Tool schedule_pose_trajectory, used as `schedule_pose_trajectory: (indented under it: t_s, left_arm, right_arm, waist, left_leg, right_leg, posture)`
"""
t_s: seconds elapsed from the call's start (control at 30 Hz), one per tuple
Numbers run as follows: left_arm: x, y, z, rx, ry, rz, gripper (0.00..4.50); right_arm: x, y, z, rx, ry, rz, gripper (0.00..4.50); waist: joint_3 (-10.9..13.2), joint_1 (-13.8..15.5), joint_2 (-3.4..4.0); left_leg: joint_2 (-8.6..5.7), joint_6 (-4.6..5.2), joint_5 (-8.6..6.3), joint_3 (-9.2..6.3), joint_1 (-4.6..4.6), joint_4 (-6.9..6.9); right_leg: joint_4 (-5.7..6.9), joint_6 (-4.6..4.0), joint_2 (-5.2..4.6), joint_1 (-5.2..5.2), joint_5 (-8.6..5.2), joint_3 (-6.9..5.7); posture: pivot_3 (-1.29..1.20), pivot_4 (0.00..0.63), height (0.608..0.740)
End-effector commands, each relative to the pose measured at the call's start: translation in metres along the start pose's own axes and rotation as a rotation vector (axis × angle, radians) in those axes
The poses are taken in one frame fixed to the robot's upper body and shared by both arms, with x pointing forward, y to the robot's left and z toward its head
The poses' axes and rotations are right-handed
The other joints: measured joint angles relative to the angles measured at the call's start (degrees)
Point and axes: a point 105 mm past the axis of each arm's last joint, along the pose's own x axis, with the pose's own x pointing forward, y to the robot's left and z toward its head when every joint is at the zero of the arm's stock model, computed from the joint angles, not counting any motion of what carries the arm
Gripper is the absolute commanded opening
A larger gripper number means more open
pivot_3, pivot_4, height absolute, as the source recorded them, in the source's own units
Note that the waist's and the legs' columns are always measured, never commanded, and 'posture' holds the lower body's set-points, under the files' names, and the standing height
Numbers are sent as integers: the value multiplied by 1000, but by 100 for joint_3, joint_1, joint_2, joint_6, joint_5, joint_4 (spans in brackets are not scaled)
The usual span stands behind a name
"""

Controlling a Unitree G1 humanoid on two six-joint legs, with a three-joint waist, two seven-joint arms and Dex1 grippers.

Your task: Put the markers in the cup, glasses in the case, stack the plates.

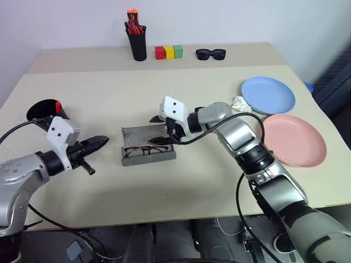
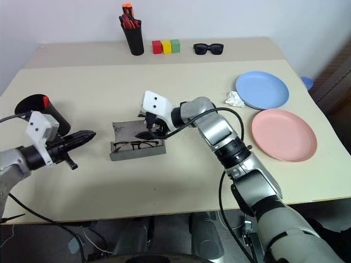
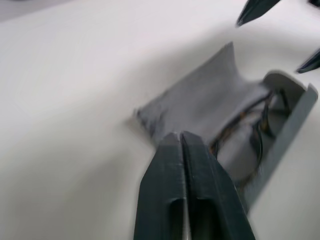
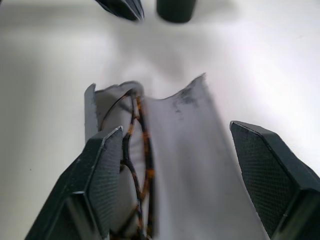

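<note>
Left eye view: We see the grey case point(image 1: 148, 145) lying open mid-desk point(image 1: 164, 186), the glasses point(image 1: 143, 150) inside its near half. Our right end effector point(image 1: 162, 138) hovers over the case's right end, fingers spread, holding nothing.
Right eye view: Our left end effector point(image 2: 88, 135), pinched shut and empty, sits just left of the case. The black cup point(image 2: 41, 109) lies beyond it; blue plate point(image 2: 262, 90) and pink plate point(image 2: 284, 134) rest unstacked, far right.
Left wrist view: The closed fingers point(image 3: 187, 190) point at the case's raised lid.
Right wrist view: The wide-open fingers point(image 4: 105, 170) straddle the case.
Step, we judge: glasses are in; next, closing the lid.
</note>
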Motion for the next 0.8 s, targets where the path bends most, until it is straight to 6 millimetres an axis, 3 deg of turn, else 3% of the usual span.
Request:
schedule_pose_trajectory:
  t_s: [0.03, 0.23, 0.37, 0.5, 0.67, 0.8]
  left_arm:
    - [36, 10, 12, 21, -5, 41, 27]
    - [84, 19, 32, -40, -34, -15, 27]
    - [106, 17, 12, 13, 91, -93, 27]
    - [126, 23, 2, -44, 156, -114, 27]
    - [131, 19, -5, -57, 213, -194, 27]
    - [119, 8, -6, -50, 220, -316, 27]
  right_arm:
    - [-20, 17, 9, -65, -58, -23, 3490]
    - [-59, 39, -1, -113, -80, -158, 3490]
    - [-83, 52, -27, -19, -2, -244, 3490]
    - [-96, 58, -40, 64, 27, -321, 3490]
    - [-98, 64, -42, 74, 43, -338, 3490]
    - [-99, 62, -41, 74, 46, -349, 3490]
  waist:
    - [-1, 27, -2]
    - [1, -4, 2]
    - [0, 3, 3]
    - [1, 24, 1]
    - [0, 11, 1]
    - [0, 10, 1]
  left_leg:
    - [0, 0, 0, -5, -4, 5]
    - [0, 0, 0, -6, -17, 39]
    - [1, 1, 0, -9, -14, 41]
    - [1, 1, 0, -7, -18, 51]
    - [0, 2, 0, -7, -22, 58]
    - [1, 1, 0, -8, -20, 53]
  right_leg:
    - [1, 0, 2, 0, 0, -5]
    - [3, 14, 5, 1, 9, -1]
    - [10, 14, 12, 1, 8, 0]
    - [10, 13, 12, 1, 8, 2]
    - [10, 14, 12, 2, 8, 3]
    - [12, 14, 13, 2, 8, 2]
  posture:
    - [0, 150, 740]
    - [0, 150, 740]
    - [0, 150, 740]
    - [0, 150, 740]
    - [0, 150, 740]
    - [0, 150, 740]
